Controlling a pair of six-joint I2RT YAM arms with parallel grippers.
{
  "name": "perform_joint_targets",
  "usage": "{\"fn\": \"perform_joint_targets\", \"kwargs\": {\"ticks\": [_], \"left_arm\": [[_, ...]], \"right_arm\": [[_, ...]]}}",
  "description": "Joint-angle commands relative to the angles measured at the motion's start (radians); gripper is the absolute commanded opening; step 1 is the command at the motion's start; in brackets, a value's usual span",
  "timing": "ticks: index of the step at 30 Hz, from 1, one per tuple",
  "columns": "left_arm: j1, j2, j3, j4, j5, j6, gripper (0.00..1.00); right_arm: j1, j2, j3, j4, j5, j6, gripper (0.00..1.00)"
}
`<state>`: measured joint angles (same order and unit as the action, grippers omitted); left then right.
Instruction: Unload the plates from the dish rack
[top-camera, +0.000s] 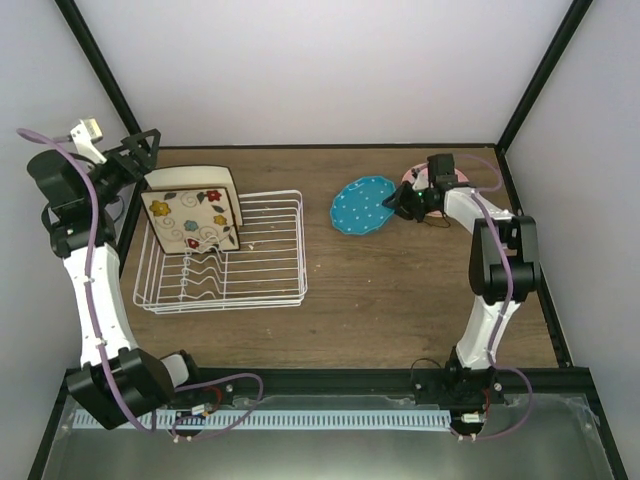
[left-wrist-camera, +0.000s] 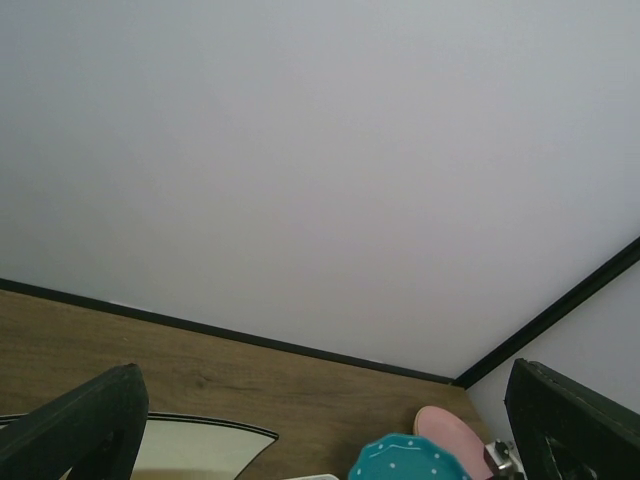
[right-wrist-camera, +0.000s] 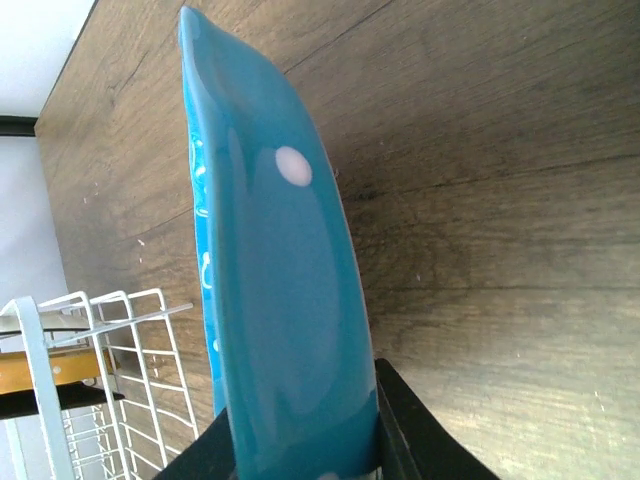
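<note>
Rack side first: your left gripper (top-camera: 147, 154) hovers with its jaws spread wide and nothing between them, above the far-left corner of the dish rack (top-camera: 272, 250). In that white wire rack two square plates lean at the left end, the flowered square plate (top-camera: 190, 220) in front and the plain cream square plate (top-camera: 190, 177) just behind it. To the right, out on the wooden table (top-camera: 400, 300), your right gripper (top-camera: 399, 203) is clamped on the rim of the teal dotted plate (top-camera: 360, 205), which is held tilted. The pink plate (left-wrist-camera: 452, 428) lies just to the right of it, near the back-right corner.
</note>
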<state>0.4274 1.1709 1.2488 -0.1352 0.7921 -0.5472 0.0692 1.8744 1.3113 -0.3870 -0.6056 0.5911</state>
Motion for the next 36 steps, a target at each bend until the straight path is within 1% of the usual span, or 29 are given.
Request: {"fn": "perform_joint_targets", "kwargs": {"ticks": [1,7,12,19,21,23,29,30,34,36], "left_arm": [[0.003,-0.022,-0.012,0.005,0.019,-0.005,1.0],[0.002,-0.024,-0.013,-0.003,0.022,0.0,1.0],[0.001,-0.024,-0.012,-0.007,0.022,0.004,1.0],[0.001,-0.032,-0.022,-0.026,0.025,0.018,1.0],[0.002,-0.033,-0.026,-0.024,0.026,0.018,1.0],[0.002,-0.032,-0.028,-0.02,0.026,0.017,1.0],[0.002,-0.03,-0.035,-0.012,0.03,0.011,1.0],[0.002,-0.03,-0.036,-0.011,0.032,0.01,1.0],[0.002,-0.029,-0.041,-0.011,0.035,0.012,1.0],[0.002,-0.029,-0.042,-0.01,0.037,0.012,1.0]], "right_arm": [[0.008,0.027,0.125,0.086,-0.102,0.033,0.01],[0.042,0.095,0.138,0.063,-0.07,0.018,0.02],[0.059,0.135,0.138,0.053,-0.047,0.034,0.07],[0.066,0.171,0.134,-0.007,-0.036,0.019,0.26],[0.066,0.178,0.13,-0.025,-0.028,0.011,0.33],[0.066,0.182,0.124,-0.038,-0.024,0.003,0.37],[0.066,0.182,0.129,-0.095,0.023,-0.024,0.47],[0.066,0.179,0.133,-0.11,0.038,-0.03,0.49],[0.066,0.162,0.155,-0.175,0.115,-0.061,0.52],[0.066,0.154,0.161,-0.202,0.157,-0.073,0.56]]}}
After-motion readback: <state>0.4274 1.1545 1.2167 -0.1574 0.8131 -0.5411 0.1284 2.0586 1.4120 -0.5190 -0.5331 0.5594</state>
